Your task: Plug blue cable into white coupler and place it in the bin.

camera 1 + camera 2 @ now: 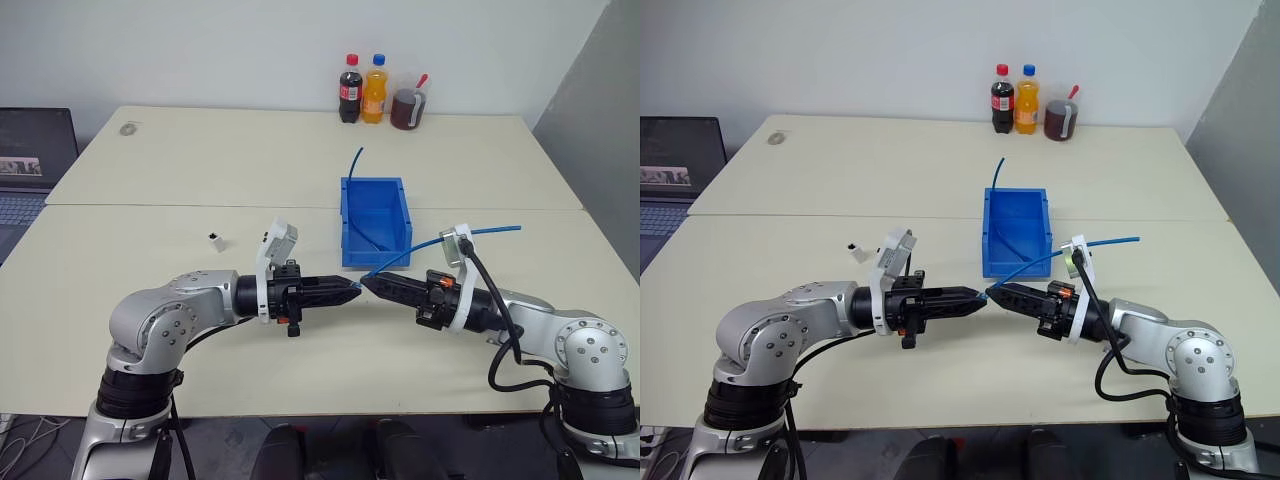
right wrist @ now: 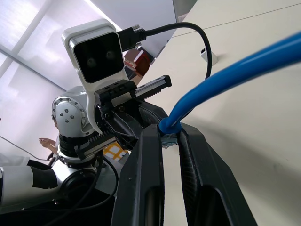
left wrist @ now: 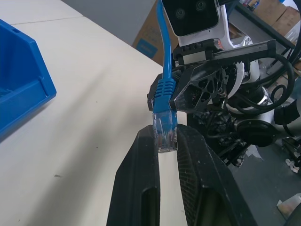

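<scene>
Blue cable (image 1: 470,233) runs in the left eye view from the tips of the right gripper (image 1: 372,283), arching over that arm toward the right side of the pale tabletop (image 1: 150,190). The left gripper (image 1: 352,289) meets the right one tip to tip above the tabletop, just in front of the bin (image 1: 374,220). A second blue cable (image 1: 354,160) lies in the bin and sticks out over its far edge. The white coupler (image 1: 215,241) stands alone on the tabletop, well to the left of the bin and apart from both grippers. Two drink bottles (image 1: 378,92) and a cup of dark drink stand at the far edge.

Seen from the right eye, the layout is the same, a laptop (image 1: 675,170) sitting off the tabletop's left side.

From the left wrist, the left gripper's fingers (image 3: 141,179) pinch the cable's clear plug (image 3: 164,132), while the right gripper's fingers hold the blue boot just above it.

From the right wrist, the right gripper's fingers (image 2: 148,174) are pressed on the cable at its boot, the left gripper facing them.
</scene>
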Controlling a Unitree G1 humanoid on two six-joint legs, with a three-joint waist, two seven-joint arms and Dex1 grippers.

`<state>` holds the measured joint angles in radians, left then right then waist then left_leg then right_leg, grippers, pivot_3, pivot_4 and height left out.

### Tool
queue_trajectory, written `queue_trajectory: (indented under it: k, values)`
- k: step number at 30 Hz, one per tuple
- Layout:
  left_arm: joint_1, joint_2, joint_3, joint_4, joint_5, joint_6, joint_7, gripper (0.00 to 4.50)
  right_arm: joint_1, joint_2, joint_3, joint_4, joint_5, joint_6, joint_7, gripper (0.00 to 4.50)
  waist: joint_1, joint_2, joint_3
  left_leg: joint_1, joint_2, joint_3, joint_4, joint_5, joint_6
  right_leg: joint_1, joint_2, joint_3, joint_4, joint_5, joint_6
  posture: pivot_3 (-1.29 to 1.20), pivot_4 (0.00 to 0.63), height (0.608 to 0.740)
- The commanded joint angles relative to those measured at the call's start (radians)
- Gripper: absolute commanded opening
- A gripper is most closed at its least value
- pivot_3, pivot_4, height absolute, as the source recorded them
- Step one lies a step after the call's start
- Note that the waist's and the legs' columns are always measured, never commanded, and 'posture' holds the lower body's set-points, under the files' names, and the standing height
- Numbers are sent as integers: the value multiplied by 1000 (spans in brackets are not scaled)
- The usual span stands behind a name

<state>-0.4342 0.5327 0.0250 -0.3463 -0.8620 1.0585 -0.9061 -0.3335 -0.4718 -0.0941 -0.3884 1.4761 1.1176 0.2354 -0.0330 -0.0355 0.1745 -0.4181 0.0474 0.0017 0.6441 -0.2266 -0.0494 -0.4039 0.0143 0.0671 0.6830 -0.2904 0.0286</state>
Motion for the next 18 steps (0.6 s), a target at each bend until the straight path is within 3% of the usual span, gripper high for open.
queue_trajectory:
  k: [1,7,10,13,15,18]
  values:
    - [-21,18,9,-20,-20,-26,-15,1040,-16,-10,7,-30,28,-13,3,178,0,0,0,0,0,0,0,0,0,0,0,0,0,0,0,0,150,740]
    - [-10,92,35,-5,-3,-41,-42,2220,-19,-22,-4,-14,-4,-27,9,178,0,0,0,0,0,0,0,0,0,0,0,0,0,0,0,0,150,740]
    - [71,163,70,-3,86,-115,-9,2765,-8,-26,-17,-2,-65,-63,20,178,-4,0,0,0,0,0,0,0,0,0,0,0,0,0,0,0,150,740]
    - [163,186,117,-36,155,-181,70,3589,11,-17,-28,4,-107,-100,29,178,-5,0,0,1,1,0,-1,0,0,-1,0,2,0,0,0,0,150,740]
    - [242,169,137,-67,224,-232,154,3973,12,-10,-18,7,-162,-132,47,178,0,0,0,0,1,0,-1,0,0,-1,0,2,-1,0,0,0,150,740]
    - [382,63,172,-127,346,-308,370,4490,-16,46,-25,52,-210,-192,35,178,0,1,0,1,1,0,-1,0,0,-1,-1,3,-1,0,0,0,150,740]
